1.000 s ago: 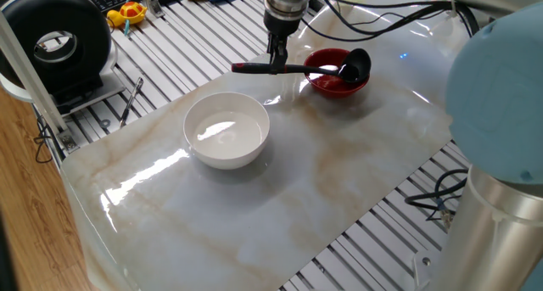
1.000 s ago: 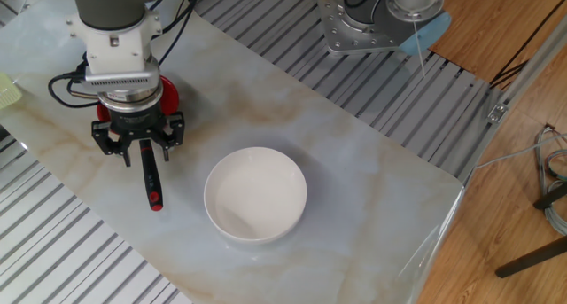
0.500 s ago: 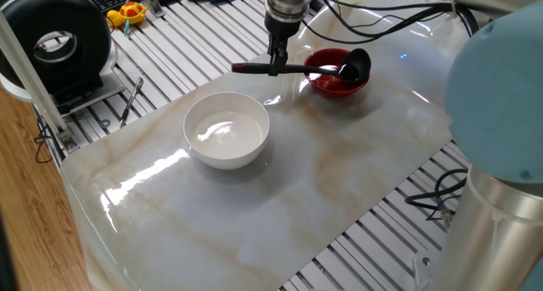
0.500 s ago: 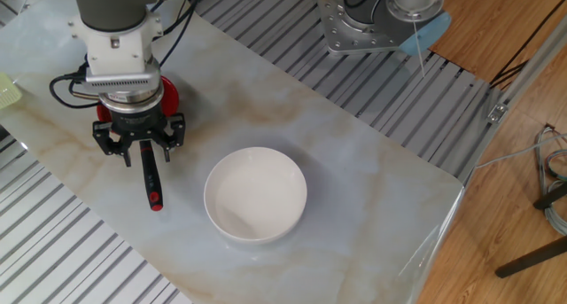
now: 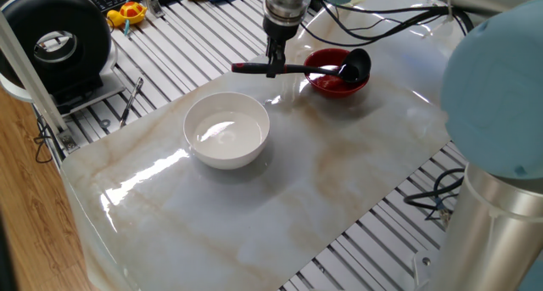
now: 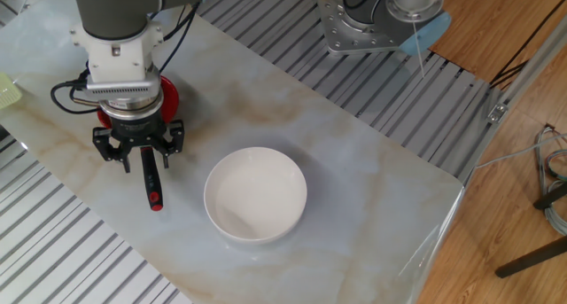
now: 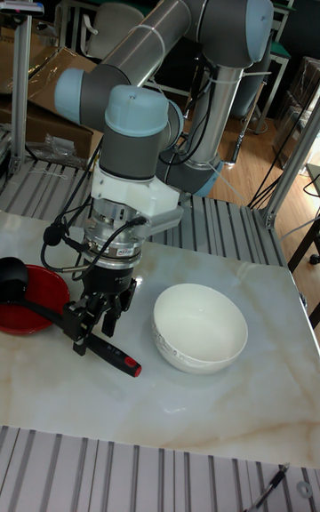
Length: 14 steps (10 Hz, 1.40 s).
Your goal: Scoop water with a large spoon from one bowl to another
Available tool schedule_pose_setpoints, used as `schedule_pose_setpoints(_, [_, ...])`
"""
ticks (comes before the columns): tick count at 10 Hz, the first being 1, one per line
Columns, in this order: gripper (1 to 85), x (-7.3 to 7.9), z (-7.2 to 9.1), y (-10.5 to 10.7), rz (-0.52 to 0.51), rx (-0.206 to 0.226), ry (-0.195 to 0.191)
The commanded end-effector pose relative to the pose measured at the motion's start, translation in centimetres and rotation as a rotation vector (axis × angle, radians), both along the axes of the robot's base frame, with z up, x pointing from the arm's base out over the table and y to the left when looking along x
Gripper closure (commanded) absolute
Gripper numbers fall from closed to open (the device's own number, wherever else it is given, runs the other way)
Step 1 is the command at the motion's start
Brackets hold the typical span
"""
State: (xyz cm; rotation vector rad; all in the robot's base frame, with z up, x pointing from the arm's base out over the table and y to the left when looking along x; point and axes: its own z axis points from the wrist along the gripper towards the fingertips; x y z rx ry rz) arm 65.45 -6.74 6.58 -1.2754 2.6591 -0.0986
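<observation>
Marble-patterned sheeting (image 5: pixel 280 189) covers the slatted metal table, glossy with reflections across its near half. Going by one fixed view, nearest on the sheet and left of centre sits the white bowl (image 5: pixel 226 131), upright, deep and wide, with a faint sheen on its inner floor that may be water, though it cannot be told for sure. Farther back and to the right stands the small red bowl (image 5: pixel 337 81), well apart from the white one. The black ladle (image 5: pixel 354 64) has its round scoop resting at the red bowl's far right rim, and its thin handle runs nearly level leftward over the bowl and out beyond its edge, ending in a red tip (image 6: pixel 156 200) that hangs above the marble sheet between the two bowls. The gripper (image 5: pixel 273 63) comes straight down on the handle, its two fingers fairly wide open astride the stem partway along, left of the red bowl; the tall fixed view shows the same pose (image 7: pixel 98 321), with the red tip jutting out toward the white bowl. Beyond the sheet, on the far left, stands a black round device (image 5: pixel 58 43), and a yellow toy (image 5: pixel 127 15) lies near a keyboard at the far edge.
</observation>
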Motion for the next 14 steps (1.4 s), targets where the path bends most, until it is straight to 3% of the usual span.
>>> schedule_pose_setpoints(1, [26.3, 0.5, -0.4, 0.1, -0.002, 0.012, -0.011])
schedule_pose_setpoints(6, [27.3, 0.7, -0.5, 1.4, -0.003, 0.060, -0.018])
schedule_pose_setpoints(14, [33.3, 0.9, -0.7, 1.3, -0.002, 0.064, -0.031])
